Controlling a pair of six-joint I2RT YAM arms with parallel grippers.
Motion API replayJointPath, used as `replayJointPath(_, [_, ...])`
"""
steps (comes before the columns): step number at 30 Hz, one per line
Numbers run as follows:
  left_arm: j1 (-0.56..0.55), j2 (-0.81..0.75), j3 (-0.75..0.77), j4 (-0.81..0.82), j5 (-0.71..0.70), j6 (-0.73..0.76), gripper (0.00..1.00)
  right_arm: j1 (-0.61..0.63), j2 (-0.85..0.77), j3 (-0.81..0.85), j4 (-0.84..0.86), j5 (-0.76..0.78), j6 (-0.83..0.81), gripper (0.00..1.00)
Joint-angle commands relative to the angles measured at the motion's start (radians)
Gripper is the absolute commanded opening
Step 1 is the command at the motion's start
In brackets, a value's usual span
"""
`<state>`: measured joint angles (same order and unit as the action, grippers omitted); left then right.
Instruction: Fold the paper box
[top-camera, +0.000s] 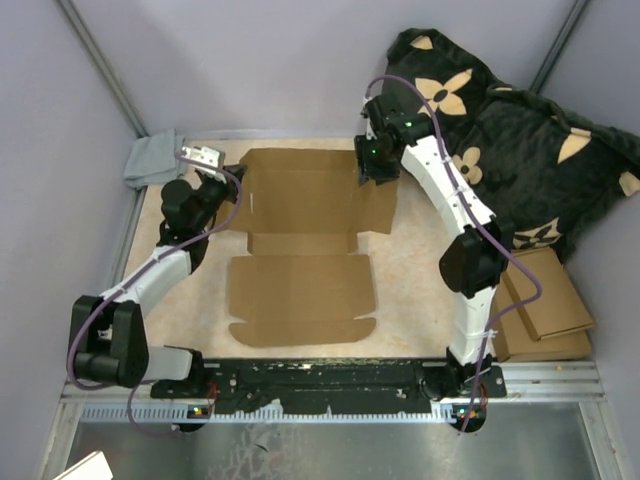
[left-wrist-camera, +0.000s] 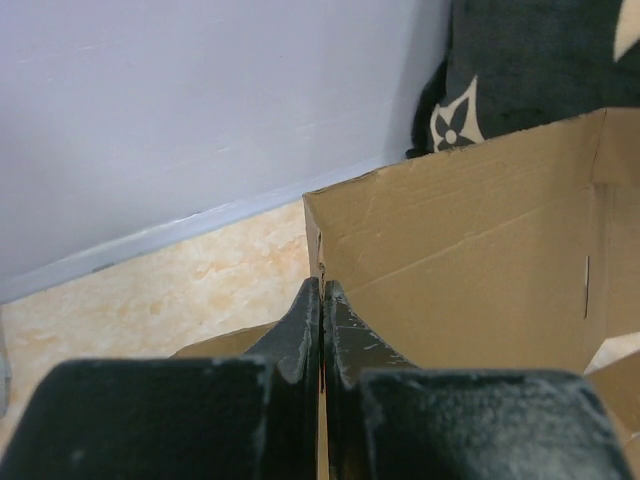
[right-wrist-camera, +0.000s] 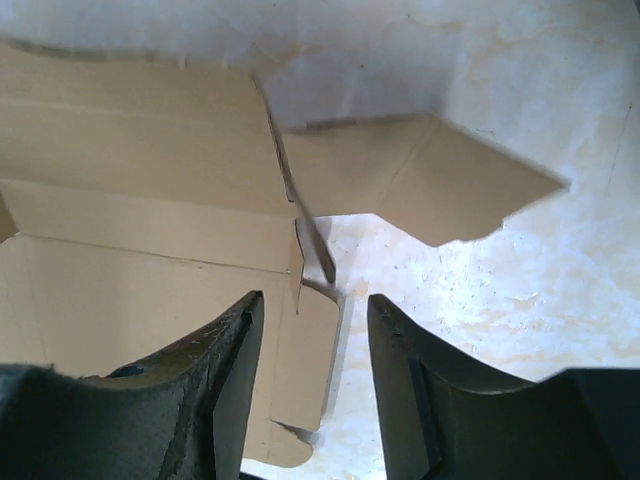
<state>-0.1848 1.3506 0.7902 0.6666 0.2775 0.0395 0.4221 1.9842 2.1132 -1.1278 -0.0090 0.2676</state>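
Paper box (top-camera: 300, 260): near half flat on surface (top-camera: 415, 275), far panel and its side flaps raised. Left hand (top-camera: 212, 182): pressed together, pinching left flap edge. Right hand (top-camera: 372, 172): spread astride right flap. Risk: uneven pulls could tear or slide the sheet

Counts one paper box (top-camera: 300, 250), a single brown die-cut sheet with several flaps. Counts two arms, left arm (top-camera: 150, 280) and right arm (top-camera: 450, 195). Counts two grippers, left gripper (left-wrist-camera: 322, 288) and right gripper (right-wrist-camera: 315, 300), with two dark fingers apiece, four together. Counts one black cushion (top-camera: 520, 120), with at least three tan flowers in full view and a few more cut off at folds and edges. Counts one stack of thicker cardboard pieces (top-camera: 545, 305), at least two layers. Counts one grey cloth (top-camera: 150, 160), one table (top-camera: 410, 280) and one white sheet corner (top-camera: 85, 468).
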Motion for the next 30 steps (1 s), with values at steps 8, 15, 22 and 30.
replayJointPath(8, [-0.008, -0.124, -0.197, 0.302, 0.136, 0.095, 0.00, -0.005, -0.035, 0.109, -0.069, -0.024, -0.059, 0.54])
replayJointPath(15, [-0.008, -0.140, -0.221, 0.314, 0.125, 0.084, 0.00, -0.006, -0.031, 0.084, -0.067, -0.065, -0.058, 0.18])
replayJointPath(22, [-0.008, -0.147, -0.196, 0.251, 0.055, 0.029, 0.15, -0.004, -0.037, 0.026, -0.021, 0.011, -0.053, 0.00])
replayJointPath(30, [-0.008, -0.242, -0.044, -0.117, 0.009, -0.039, 0.43, 0.010, -0.082, -0.139, 0.238, 0.132, 0.006, 0.00])
